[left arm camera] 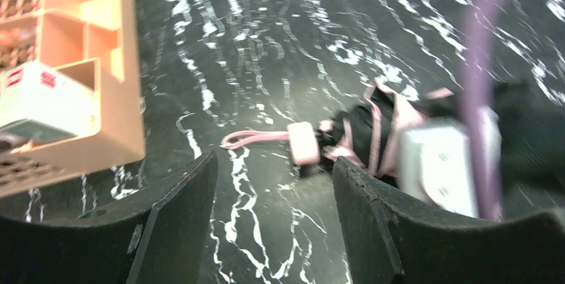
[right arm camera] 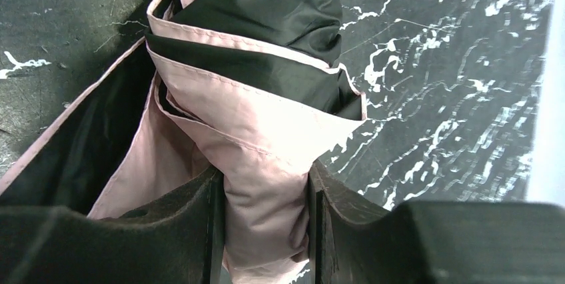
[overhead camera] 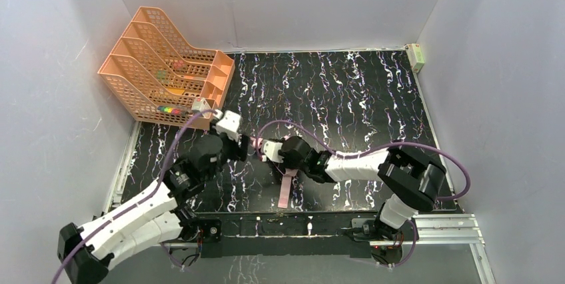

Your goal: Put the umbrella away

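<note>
The folded umbrella (overhead camera: 257,143) lies low over the black marbled table between my two grippers, black fabric with pale pink edging. In the left wrist view its pale handle (left arm camera: 303,143) and pink loop (left arm camera: 253,139) point left, toward the space in front of my left gripper. My left gripper (left arm camera: 273,177) is open and empty, just short of the handle; it also shows in the top view (overhead camera: 241,147). My right gripper (right arm camera: 266,217) is shut on the bunched pink fabric of the umbrella (right arm camera: 253,97); it also shows in the top view (overhead camera: 272,151). A pink strip (overhead camera: 285,191) trails toward the near edge.
An orange tiered file rack (overhead camera: 166,71) stands at the back left, with a small white box (overhead camera: 198,104) at its front corner; both show in the left wrist view (left arm camera: 86,64). A small white block (overhead camera: 416,56) sits at the back right corner. White walls enclose the table.
</note>
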Tool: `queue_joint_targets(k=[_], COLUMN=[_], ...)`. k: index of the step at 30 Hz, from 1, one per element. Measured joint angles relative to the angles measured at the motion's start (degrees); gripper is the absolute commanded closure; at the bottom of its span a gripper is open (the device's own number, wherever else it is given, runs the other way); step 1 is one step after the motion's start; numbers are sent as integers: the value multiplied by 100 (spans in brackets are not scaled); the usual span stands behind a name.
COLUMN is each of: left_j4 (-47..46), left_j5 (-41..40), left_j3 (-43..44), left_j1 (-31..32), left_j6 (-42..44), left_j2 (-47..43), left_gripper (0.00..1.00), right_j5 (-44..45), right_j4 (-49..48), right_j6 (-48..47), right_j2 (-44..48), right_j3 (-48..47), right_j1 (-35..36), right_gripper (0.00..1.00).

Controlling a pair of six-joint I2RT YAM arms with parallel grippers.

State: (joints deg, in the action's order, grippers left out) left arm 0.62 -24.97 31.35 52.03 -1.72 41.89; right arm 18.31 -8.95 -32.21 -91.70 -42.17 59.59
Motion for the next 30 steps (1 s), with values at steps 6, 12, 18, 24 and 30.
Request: queue_joint_targets(k=[6, 12, 18, 24, 30], left_j4=[-24, -166, 28, 293, 452], left_j5=[946, 2500, 4183, 5453, 6107], left_j3=[420, 986, 1283, 1375, 1530], left_j1=[-1665, -2312, -2321, -2321, -2321], left_j6=[-627, -205, 944, 1908, 2439], left_j2=[686, 2105, 3217, 3866, 4371], left_gripper=[30, 27, 25, 17, 13], right_j5=[986, 1989, 2702, 2830, 2780], right_j4=[-715, -1012, -1220, -1342, -1421], right_j6=[-494, -782, -938, -999, -1021], right_j2=[-170, -560, -868, -905, -809], right_j3=[358, 363, 369, 439, 562], right_j1=[562, 1126, 1532, 1786, 1871], right_gripper=[100, 100, 100, 100, 100])
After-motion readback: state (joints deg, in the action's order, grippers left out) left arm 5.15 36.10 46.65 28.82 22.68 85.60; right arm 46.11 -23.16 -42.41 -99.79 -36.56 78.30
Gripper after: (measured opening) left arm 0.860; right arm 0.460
